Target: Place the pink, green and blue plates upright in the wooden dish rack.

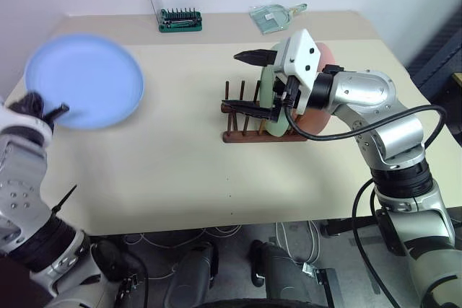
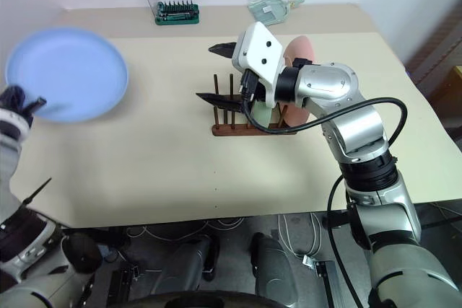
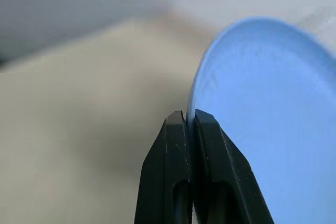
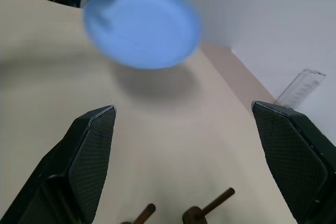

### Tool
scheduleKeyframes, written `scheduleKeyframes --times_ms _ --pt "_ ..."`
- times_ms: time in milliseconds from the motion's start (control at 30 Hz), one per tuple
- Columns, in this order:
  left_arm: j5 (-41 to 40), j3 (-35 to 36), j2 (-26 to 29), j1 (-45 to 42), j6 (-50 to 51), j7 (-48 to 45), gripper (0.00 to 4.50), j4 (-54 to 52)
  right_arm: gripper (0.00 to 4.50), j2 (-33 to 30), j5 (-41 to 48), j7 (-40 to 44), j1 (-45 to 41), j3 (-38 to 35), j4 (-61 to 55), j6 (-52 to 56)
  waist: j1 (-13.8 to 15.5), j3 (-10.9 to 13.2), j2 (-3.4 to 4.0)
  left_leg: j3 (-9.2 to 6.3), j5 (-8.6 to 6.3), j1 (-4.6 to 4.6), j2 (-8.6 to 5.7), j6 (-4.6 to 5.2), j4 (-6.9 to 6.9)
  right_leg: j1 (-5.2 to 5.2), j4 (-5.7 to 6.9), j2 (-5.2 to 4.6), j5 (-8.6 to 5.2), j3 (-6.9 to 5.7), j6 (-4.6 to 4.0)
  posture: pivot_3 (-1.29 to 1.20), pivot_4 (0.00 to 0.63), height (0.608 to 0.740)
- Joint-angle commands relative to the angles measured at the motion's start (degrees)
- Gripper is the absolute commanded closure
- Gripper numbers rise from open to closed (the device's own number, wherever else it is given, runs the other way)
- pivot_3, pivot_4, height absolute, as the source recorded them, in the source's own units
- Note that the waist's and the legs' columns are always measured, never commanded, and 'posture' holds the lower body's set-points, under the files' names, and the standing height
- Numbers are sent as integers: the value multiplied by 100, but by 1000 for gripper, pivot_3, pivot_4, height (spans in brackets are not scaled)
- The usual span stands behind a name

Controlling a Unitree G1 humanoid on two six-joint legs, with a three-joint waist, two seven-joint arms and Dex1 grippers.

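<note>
You have two of the three plates in already: the green plate (image 1: 268, 91) and the pink plate (image 2: 302, 54) stand upright between the pegs of the wooden dish rack (image 1: 242, 124), at the end of it nearest the right arm, the pink one outermost. The slots at the rack's other end are free.

What is left is the blue plate (image 1: 85, 81). Your left gripper (image 3: 190, 120) has its jaws clamped tight on the plate's rim, and the plate hangs in the air above the table (image 1: 180, 171), well apart from the rack on the left arm's side, its face tilted toward the camera.

Your right gripper (image 2: 218, 71) hovers just over the rack, right beside the green plate, jaws spread wide and holding nothing.

To my eye you are about two thirds through: carry the blue plate across to the rack, turn it on edge, and seat it in a free slot next to the green one.
</note>
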Motion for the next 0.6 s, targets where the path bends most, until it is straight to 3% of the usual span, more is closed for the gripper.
scheduleKeyframes --times_ms 33,233,400,600 --pt "191 -986 106 -739 -482 112 4488 -325 265 59 -390 -131 -156 50 -134 -346 -16 1 -1 -1 1 0 0 -1 0 0 1 2 0 0 0 0 150 740" --pt "985 -2513 388 -1226 -601 248 4488 -367 265 250 -1499 -468 -370 520 110 -1183 -100 1 2 11 10 12 -1 5 -4 0 9 6 2 16 2 0 150 740" --pt "1138 -2983 362 -1428 -350 275 4488 -520 265 437 -2301 -724 -549 815 495 -1884 -112 2 2 8 23 15 9 -7 -9 -6 21 19 2 17 -2 0 150 740" --pt "1031 -3053 190 -1565 94 223 4488 -819 265 649 -2870 -745 -698 1088 977 -2511 -90 2 2 7 25 15 10 -6 -5 -4 20 33 3 17 -3 0 150 740"
